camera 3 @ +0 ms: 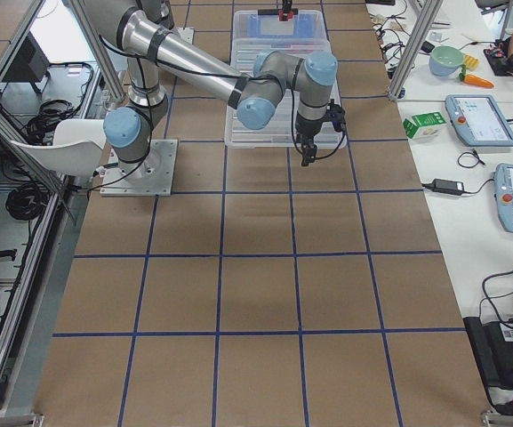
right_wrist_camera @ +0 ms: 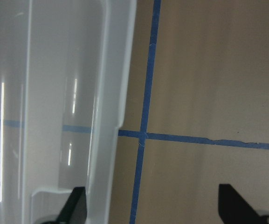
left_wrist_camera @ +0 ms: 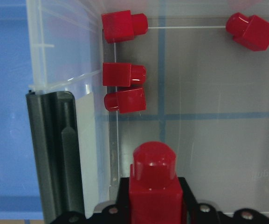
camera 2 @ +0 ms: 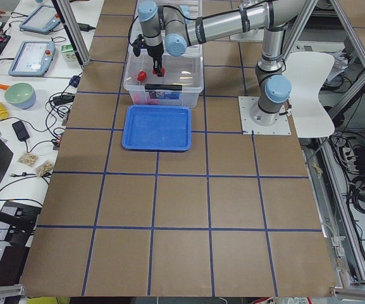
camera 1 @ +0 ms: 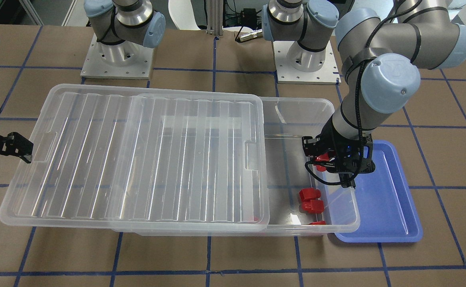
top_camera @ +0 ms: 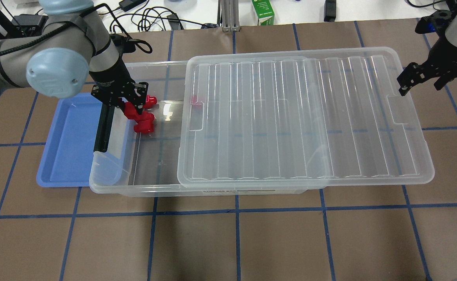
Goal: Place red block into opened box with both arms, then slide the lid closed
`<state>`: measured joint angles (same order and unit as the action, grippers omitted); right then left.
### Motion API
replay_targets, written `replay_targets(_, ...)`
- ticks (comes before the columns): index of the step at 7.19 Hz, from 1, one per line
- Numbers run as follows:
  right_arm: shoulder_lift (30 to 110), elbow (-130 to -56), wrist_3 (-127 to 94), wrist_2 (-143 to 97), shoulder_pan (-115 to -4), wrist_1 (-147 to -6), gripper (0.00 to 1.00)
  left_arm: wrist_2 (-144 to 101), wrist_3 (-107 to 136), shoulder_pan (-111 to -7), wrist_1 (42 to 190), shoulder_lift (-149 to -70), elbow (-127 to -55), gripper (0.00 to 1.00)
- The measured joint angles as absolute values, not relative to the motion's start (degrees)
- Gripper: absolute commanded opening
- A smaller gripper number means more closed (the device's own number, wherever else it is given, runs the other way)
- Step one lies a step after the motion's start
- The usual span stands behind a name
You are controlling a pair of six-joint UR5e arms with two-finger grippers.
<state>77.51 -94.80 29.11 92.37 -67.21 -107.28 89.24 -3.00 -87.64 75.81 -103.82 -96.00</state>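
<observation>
— Red block (left_wrist_camera: 153,186) is filling the bottom of the left wrist view, pinched in the left gripper (top_camera: 129,105), stub pointing away from the palm.

— Which way is it lying against the box (top_camera: 150,190)?

— Its long axis is running along the short end wall, the one carrying the black latch (left_wrist_camera: 55,154). It is hanging just inside that wall, over the box floor, not over the blue tray (top_camera: 68,156) beside it.

— So letting go is dropping it in?

— I'm judging so. Four other blocks (left_wrist_camera: 124,74) are already lying on the floor ahead of it, three hugging the same wall.

— And the lid (top_camera: 302,117)?

— It is covering most of the box and overhanging the end opposite the latch, leaving only the latch end open. Closing is calling for a push along the box's length, toward the latch.

— Who is sitting nearer for that?

— Right gripper (top_camera: 423,80), by far. It is hovering at the overhanging short end, near the notch (top_camera: 396,113), jaws standing wide with nothing between them. One finger (right_wrist_camera: 76,205) is showing over the rim; I'm not managing to tell whether it is touching.

— Anything standing in the lid's path?

— Left gripper itself is occupying the open gap, so I'm expecting it must clear out first.
</observation>
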Motion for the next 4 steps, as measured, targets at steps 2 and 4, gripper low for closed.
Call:
replay_targets(2, 77.8, -94.9, 29.4, 92.5, -66.6, -107.3, 1.0, 88.7, -2.9, -87.6, 70.2, -105.5, -99.7, 0.0)
replay_targets(4, 78.1, -95.0, 29.9, 92.4, -66.2, -107.3, 1.0, 88.5, -2.8, -87.6, 66.3, -107.6, -101.2, 0.0)
